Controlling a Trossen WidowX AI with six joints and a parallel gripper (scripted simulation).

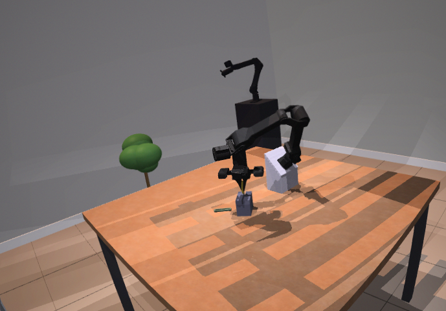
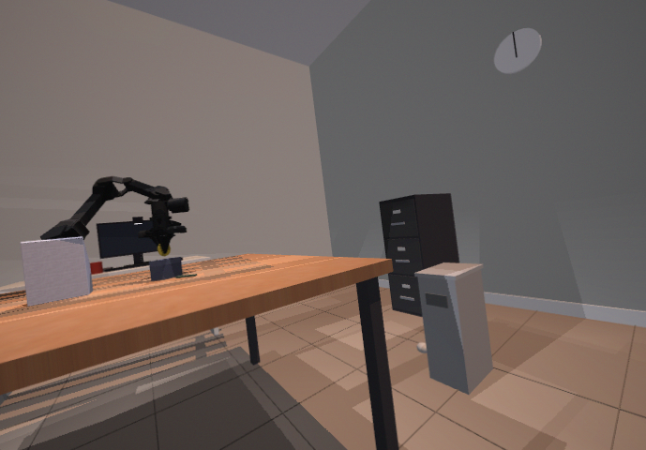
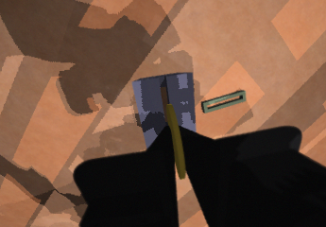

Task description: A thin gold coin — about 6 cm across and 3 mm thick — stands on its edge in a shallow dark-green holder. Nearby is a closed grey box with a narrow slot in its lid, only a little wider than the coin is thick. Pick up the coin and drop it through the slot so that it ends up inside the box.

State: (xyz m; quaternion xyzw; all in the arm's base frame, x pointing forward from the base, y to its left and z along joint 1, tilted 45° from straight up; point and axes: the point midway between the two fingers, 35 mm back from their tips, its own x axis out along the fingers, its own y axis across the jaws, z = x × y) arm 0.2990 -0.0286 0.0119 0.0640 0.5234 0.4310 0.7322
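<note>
My fingers pinch the gold coin [image 3: 176,142] edge-on. Ahead of them, the grey box [image 3: 164,106] shows its slot [image 3: 163,95] near the coin's tip; the green holder [image 3: 223,101] lies to its right.

Looks like an office — black filing cabinet [image 2: 417,249] right of centre, computer tower [image 2: 453,323] beside it, monitor [image 2: 121,239] at left, wall clock [image 2: 517,50] upper right.

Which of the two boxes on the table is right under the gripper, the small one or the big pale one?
The small grey slotted box: the gripper hangs directly above it holding the gold coin. The big pale box stands apart beside the arm.
</note>
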